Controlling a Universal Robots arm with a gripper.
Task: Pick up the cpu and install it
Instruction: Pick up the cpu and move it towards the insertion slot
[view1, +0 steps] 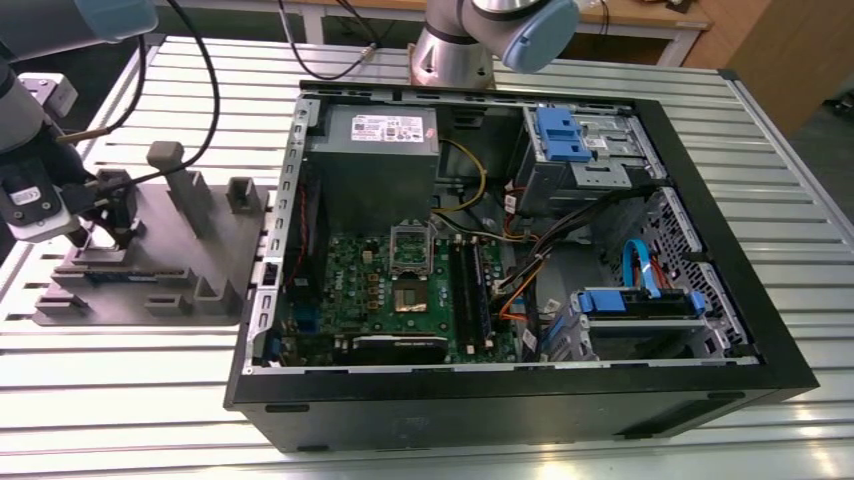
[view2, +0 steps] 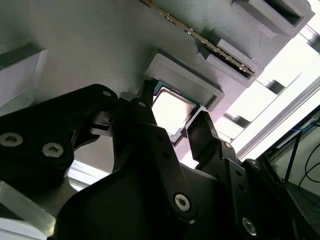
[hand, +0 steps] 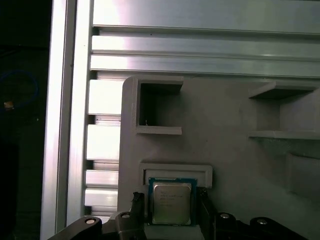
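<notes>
the gripper (view2: 175, 106) straddles the cpu (hand: 171, 202), jaws apart. the cpu lies flat in a pocket near an edge of the grey holder (hand: 225, 165).

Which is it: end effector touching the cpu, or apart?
Cannot tell. In both wrist views the end effector straddles the cpu seated in the grey holder; neither view plainly shows contact or a gap at the chip's edges.

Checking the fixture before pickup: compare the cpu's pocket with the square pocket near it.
The cpu pocket holds the cpu, gripper astride it; the other pocket is empty. The cpu pocket is shallow and low-rimmed; the other looks deeper, shadowed. Both are square recesses in the grey fixture.
</notes>
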